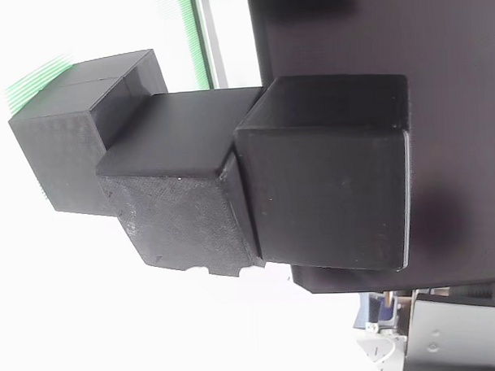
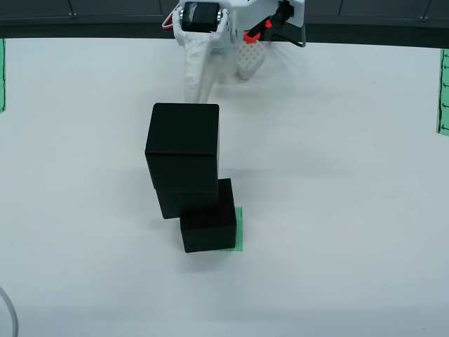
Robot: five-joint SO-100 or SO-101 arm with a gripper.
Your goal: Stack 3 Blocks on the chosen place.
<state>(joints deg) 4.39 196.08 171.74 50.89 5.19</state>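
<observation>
Three stacked blocks point(image 2: 188, 175), centre frame: rigid, light, matte; grip opposite side faces. Hand point(image 2: 210, 67), top centre: jaws shut, empty.

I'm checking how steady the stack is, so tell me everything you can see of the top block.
The top block is a matte black cube, plastic by the look of it, with smooth faces and slightly rounded edges. It sits level on the middle block, shifted a little off it rather than flush; the sideways view shows the same stepped offset. Nothing else touches it. The gripper stands apart behind it, near the table's far edge, and holds nothing.
</observation>
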